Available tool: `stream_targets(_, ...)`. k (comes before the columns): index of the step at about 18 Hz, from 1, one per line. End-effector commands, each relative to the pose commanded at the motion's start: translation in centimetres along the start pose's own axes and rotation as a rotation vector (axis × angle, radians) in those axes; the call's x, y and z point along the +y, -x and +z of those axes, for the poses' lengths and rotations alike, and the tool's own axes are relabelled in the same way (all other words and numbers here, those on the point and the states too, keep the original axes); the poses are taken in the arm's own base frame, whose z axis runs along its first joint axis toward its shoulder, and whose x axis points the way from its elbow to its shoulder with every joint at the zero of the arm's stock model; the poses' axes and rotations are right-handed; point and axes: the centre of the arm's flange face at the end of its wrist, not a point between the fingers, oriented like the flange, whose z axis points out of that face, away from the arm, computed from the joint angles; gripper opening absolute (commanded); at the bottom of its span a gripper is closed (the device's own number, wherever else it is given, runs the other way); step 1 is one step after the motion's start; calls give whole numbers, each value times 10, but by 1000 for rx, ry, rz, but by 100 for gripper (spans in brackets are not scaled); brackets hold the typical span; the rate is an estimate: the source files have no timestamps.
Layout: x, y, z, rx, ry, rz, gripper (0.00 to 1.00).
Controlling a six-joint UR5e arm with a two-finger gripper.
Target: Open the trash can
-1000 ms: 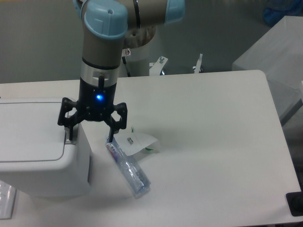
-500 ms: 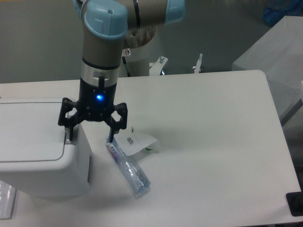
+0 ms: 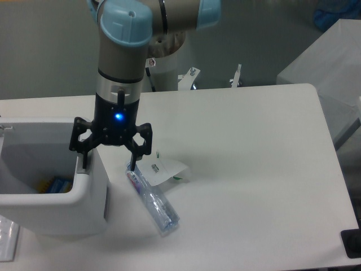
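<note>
The white boxy trash can [image 3: 84,209] stands at the table's left edge. Its lid is out of sight and the inside [image 3: 34,169] shows, with a blue and a yellow item at the bottom. My gripper [image 3: 108,164] is open and points down over the can's right rim. Its left finger [image 3: 84,161] rests on the grey button strip at that rim. Its right finger [image 3: 133,158] hangs outside the can, above the table.
A small clear plastic bottle [image 3: 152,202] lies on the table just right of the can. A crumpled white paper scrap [image 3: 166,169] lies behind it. A clear packet [image 3: 7,241] sits at the front left corner. The table's right edge [image 3: 333,164] is far off.
The trash can's lid, flat and shut in both earlier frames, has gone from the top and the can's inside now shows. My gripper has not moved.
</note>
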Motion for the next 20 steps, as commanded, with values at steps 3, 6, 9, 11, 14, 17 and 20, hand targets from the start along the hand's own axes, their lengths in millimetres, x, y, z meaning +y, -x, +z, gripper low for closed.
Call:
stream_targets(3,-24,12,-25,-36,-63,34,100)
stream_targets(6,-30,42,-38,-121,-77,36,100)
stream_targets(9,-30,79,-49,-189,-72,65,100)
stream_targets(11,-27,105,-54,-249,-44,99,100)
stream_targets(14,-16,132,-61,-305,53,185,100)
stream_targets(17,-6,165,-70,-310,131,281,100)
stream_targets(20,4,187,-76,-332,173,337,100)
